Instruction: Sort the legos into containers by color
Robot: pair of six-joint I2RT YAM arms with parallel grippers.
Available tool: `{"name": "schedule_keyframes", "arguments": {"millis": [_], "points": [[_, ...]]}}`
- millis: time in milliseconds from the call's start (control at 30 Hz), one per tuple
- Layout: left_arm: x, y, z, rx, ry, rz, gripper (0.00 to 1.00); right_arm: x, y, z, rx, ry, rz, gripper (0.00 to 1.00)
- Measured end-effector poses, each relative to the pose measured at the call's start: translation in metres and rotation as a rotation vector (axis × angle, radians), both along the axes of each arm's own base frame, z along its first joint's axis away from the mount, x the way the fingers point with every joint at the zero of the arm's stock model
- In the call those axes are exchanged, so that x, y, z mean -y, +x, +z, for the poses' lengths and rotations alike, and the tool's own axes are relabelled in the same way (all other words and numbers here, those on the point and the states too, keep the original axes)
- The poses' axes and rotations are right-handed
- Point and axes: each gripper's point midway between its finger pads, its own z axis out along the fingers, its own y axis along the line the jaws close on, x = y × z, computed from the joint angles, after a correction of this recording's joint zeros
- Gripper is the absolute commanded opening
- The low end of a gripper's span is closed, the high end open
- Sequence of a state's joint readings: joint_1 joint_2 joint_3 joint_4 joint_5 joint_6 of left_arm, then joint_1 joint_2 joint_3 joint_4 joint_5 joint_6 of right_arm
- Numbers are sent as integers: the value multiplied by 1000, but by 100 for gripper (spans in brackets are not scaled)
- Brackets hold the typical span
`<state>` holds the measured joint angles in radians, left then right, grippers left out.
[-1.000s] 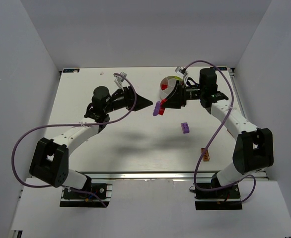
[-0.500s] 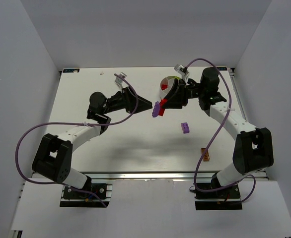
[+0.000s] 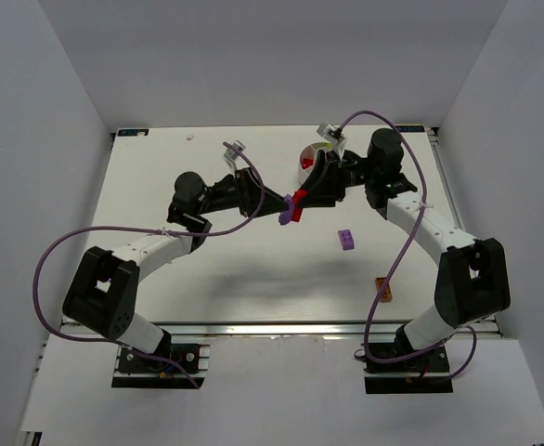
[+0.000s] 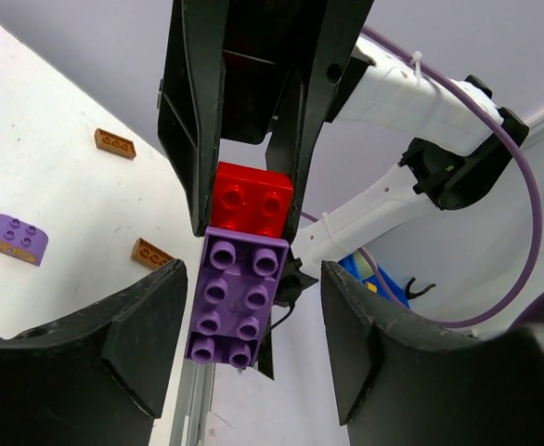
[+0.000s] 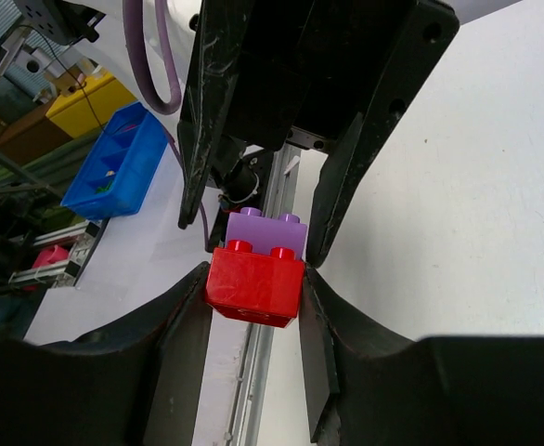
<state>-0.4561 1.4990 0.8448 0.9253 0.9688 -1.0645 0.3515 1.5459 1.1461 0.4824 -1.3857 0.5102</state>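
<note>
R fingers [image 5: 184, 353] clamped on red brick [image 4: 251, 200], purple brick [image 4: 235, 297] stuck to it, mid-air over tabletop [image 3: 207, 269]. L fingers [image 4: 133, 344] apart, flanking the purple brick, prob. to pull the pair apart so the colours sort separately.

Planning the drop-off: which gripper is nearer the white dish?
Right. The right gripper, clamping the red brick, is just in front of the dish in the top view; the left gripper sits farther left, open around the purple brick.
</note>
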Motion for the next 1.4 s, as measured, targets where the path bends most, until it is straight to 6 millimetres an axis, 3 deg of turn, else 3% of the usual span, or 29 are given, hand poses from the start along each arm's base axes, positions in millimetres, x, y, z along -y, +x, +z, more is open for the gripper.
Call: {"name": "schedule_keyframes", "arguments": {"millis": [333, 433, 467, 533, 833, 1100, 1233, 1400], "points": [[6, 5, -9, 1, 70, -8, 50, -2, 2, -3, -3, -5, -15, 0], [8, 7, -10, 29, 99, -15, 26, -1, 3, -6, -22, -15, -21, 0], [8, 8, -10, 30, 107, -18, 9, 0, 3, -7, -29, -18, -24, 0], [9, 9, -13, 32, 121, -28, 0, 1, 4, -10, -30, -23, -27, 0], [8, 15, -20, 50, 171, -14, 0, 11, 12, -22, -37, -43, -64, 0], [-7, 38, -16, 43, 165, 44, 0, 57, 45, -39, -32, -70, -219, 0], [4, 60, -17, 68, 161, 58, 0, 72, 49, -44, -11, -91, -275, 0], [31, 110, -34, 138, 178, 129, 0, 100, 62, -46, 15, -121, -386, 0]]}}
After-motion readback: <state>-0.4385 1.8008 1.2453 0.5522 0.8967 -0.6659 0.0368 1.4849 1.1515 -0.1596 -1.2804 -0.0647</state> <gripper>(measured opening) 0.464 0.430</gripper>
